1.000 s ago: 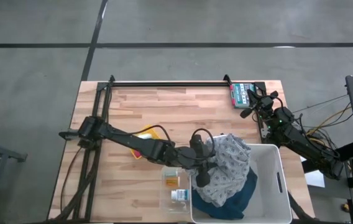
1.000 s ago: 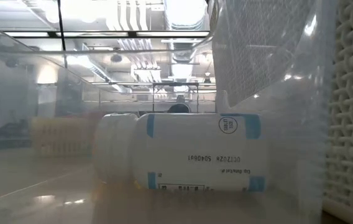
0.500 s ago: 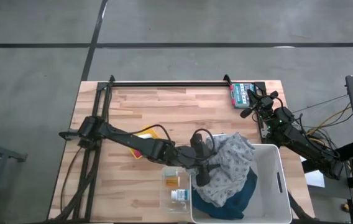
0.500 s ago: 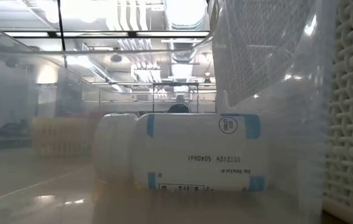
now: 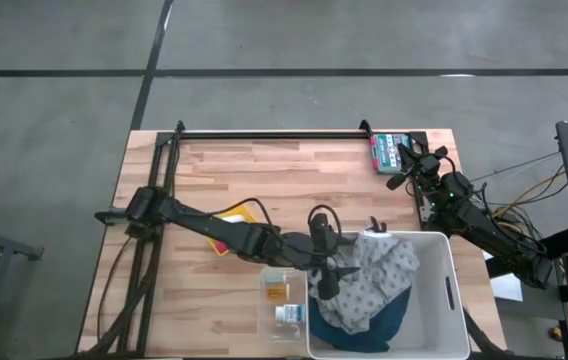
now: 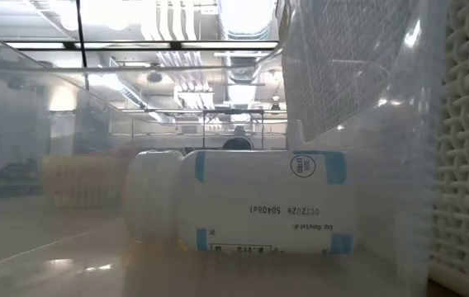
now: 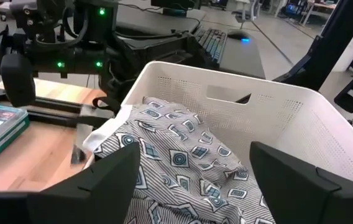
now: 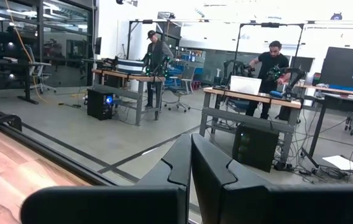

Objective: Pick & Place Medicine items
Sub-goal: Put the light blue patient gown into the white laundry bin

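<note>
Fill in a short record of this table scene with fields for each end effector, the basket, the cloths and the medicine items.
left end effector: open, at the basket's far-left edge, above the patterned cloth
right end effector: shut, parked at the table's far right corner
basket: white, holds both cloths
patterned cloth: lies over the blue cloth
medicine items: orange bottle and white bottle, in a clear tray beside the basket

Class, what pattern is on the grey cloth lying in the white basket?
The grey cloth has fine stripes with small blue-outlined squares, clearest in the left wrist view.

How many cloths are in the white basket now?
2: a grey patterned cloth lying on top in the white basket, and a dark blue cloth under it at the near end. More may be hidden beneath.
</note>
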Action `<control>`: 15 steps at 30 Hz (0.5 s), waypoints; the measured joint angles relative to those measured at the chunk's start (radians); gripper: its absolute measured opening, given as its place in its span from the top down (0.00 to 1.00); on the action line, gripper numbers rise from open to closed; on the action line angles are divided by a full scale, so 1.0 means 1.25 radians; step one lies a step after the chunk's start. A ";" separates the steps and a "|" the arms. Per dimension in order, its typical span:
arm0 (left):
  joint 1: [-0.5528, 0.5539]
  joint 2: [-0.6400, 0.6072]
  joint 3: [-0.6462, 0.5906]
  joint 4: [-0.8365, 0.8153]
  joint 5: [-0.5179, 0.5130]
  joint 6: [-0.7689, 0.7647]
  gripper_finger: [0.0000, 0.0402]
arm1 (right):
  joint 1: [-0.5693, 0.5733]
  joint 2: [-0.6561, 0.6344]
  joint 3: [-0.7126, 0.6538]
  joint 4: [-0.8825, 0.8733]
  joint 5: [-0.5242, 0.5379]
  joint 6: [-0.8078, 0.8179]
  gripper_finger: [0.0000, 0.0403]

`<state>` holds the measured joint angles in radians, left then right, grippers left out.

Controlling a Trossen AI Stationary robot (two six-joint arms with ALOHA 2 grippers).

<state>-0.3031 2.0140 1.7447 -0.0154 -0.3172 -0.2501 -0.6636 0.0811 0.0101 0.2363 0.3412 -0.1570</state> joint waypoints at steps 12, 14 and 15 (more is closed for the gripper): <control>0.000 0.000 0.000 0.025 0.000 0.028 0.25 | 0.000 0.000 0.000 0.000 0.000 0.000 0.98; -0.001 0.000 0.000 0.033 0.000 0.030 0.25 | 0.000 0.000 0.000 0.000 0.000 0.000 0.98; -0.001 0.000 0.000 0.033 0.000 0.031 0.26 | 0.000 0.000 0.000 0.000 0.000 0.000 0.98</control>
<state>-0.3038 2.0140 1.7447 0.0261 -0.3168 -0.2119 -0.6638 0.0813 0.0101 0.2363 0.3412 -0.1570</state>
